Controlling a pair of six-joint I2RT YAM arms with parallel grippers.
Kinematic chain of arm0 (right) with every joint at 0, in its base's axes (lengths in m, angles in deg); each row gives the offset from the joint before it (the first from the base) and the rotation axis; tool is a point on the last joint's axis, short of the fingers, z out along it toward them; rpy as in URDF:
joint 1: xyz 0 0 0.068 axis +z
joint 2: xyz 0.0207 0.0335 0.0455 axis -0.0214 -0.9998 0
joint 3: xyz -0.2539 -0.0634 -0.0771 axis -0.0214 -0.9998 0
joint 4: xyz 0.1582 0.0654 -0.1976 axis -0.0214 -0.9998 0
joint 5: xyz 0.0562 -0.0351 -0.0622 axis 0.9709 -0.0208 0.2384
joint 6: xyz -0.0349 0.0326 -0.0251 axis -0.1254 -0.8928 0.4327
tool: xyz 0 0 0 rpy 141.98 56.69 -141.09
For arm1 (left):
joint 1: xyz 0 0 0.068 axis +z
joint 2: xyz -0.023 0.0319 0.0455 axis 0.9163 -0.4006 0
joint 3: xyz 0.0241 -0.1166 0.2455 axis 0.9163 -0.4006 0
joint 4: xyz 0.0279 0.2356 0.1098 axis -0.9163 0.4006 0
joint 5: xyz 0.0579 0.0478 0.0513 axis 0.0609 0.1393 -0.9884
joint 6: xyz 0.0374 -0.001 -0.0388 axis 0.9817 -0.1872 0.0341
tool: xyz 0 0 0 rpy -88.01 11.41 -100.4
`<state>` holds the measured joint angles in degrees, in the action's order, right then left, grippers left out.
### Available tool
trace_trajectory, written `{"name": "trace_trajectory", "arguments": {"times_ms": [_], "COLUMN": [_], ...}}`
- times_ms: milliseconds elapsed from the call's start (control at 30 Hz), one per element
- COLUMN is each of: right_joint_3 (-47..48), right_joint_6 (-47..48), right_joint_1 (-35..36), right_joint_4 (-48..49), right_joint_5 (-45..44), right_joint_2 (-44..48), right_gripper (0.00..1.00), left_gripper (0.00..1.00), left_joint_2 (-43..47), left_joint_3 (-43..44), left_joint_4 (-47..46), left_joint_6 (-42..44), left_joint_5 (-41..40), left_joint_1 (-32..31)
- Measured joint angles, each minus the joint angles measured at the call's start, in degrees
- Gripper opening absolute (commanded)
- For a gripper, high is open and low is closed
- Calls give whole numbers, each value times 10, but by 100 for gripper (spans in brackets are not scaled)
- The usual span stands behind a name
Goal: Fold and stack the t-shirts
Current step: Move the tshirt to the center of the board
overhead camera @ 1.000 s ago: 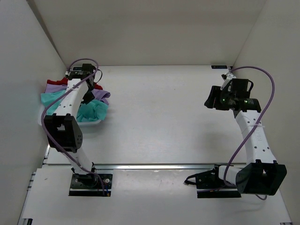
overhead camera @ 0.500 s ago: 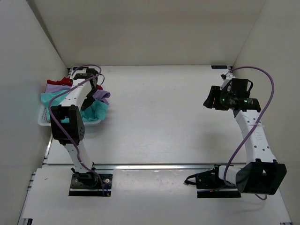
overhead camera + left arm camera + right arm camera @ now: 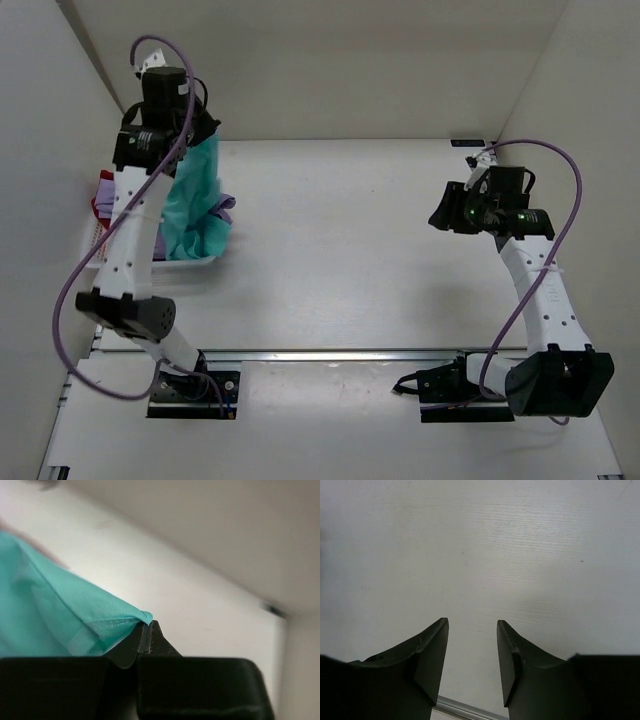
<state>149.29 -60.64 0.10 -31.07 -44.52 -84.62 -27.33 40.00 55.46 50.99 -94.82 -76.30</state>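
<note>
My left gripper (image 3: 203,133) is raised high above the basket and shut on the hem of the teal t-shirt (image 3: 195,195), which hangs from it in a long drape down into the basket. In the left wrist view the fingertips (image 3: 148,626) pinch the teal t-shirt's stitched edge (image 3: 75,610). A lavender t-shirt (image 3: 224,204) shows beside the drape, and a sliver of the red t-shirt (image 3: 97,207) shows behind the arm. My right gripper (image 3: 440,215) hovers over bare table at the right, open, with nothing between its fingers (image 3: 471,622).
The white lattice basket (image 3: 192,263) sits at the table's left side against the left wall. The white enclosure walls close in the back and both sides. A metal rail (image 3: 330,355) runs along the near table edge.
My left gripper has shut on the teal t-shirt in the basket and risen, pulling it up into a hanging drape. The right gripper's jaws have narrowed a little.
</note>
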Motion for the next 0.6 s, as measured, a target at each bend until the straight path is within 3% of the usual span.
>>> {"name": "trace_trajectory", "arguments": {"times_ms": [167,333,400,500,600], "right_joint_3": [0,-1,-6,-19,-33], "right_joint_6": [-3,-8,-8,-10,-12], "right_joint_1": [17,19,18,17,17], "right_joint_4": [0,0,0,1,7], "right_joint_5": [-4,-6,-8,-10,-5], "right_joint_2": [10,26,36,50,58], "right_gripper": [41,39,40,40,42], "left_gripper": [0,0,0,0,0], "left_joint_2": [72,26,0,-30,-15], "left_joint_3": [18,73,82,85,-7], "left_joint_4": [-181,-415,-499,-553,-598], "left_joint_6": [-36,-173,-233,-283,-317], "left_joint_5": [261,491,556,626,672], "left_joint_1": [-25,-33,-35,-35,-34]}}
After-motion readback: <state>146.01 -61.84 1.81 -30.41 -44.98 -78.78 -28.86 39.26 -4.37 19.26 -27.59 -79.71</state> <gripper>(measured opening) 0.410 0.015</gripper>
